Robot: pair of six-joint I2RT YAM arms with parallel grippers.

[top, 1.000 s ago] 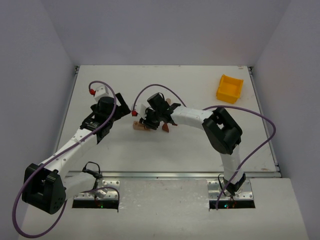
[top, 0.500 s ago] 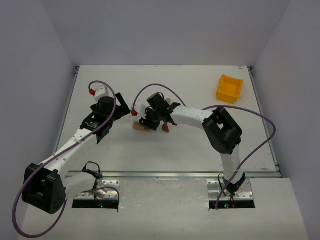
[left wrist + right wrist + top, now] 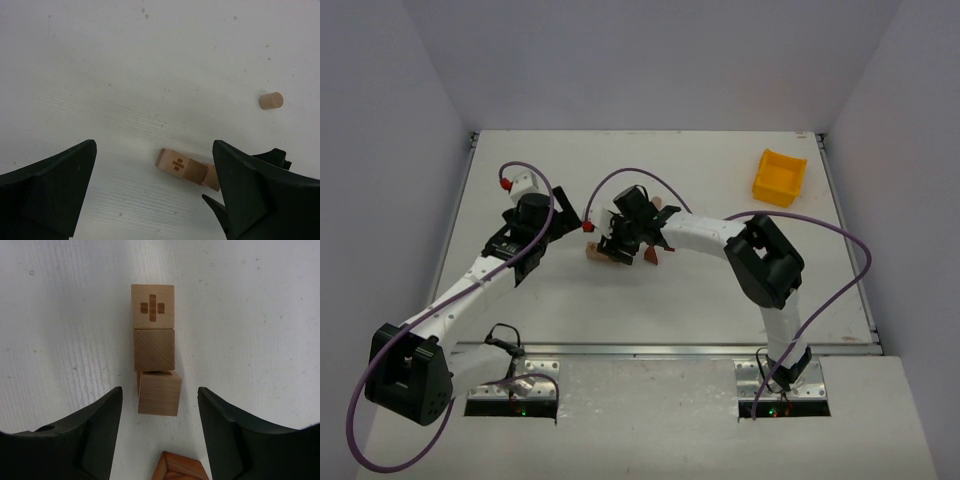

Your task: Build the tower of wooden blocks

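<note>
The right gripper (image 3: 159,395) stood with jaws spread on either side of the third cube (image 3: 160,393), a gap showing on both sides and nothing pinched; judged, a stance that leaves the cube free at the end of its row. The wood block tower (image 3: 154,347) lay at frame centre as a line: marked cube (image 3: 152,306) uppermost, plain cube (image 3: 154,350) touching below it, the third cube slightly askew. A reddish-brown piece (image 3: 181,467) sat at the bottom edge, near but apart. The left gripper (image 3: 154,145), jaws spread wide on nothing, hung over bare table (image 3: 720,300) with the row at lower centre; a wooden cylinder (image 3: 271,101) lay at right, well apart. From overhead, open room lay below and right of the cluster; the left gripper crowded its left side, and the yellow bin (image 3: 779,177) stood far at upper right
</note>
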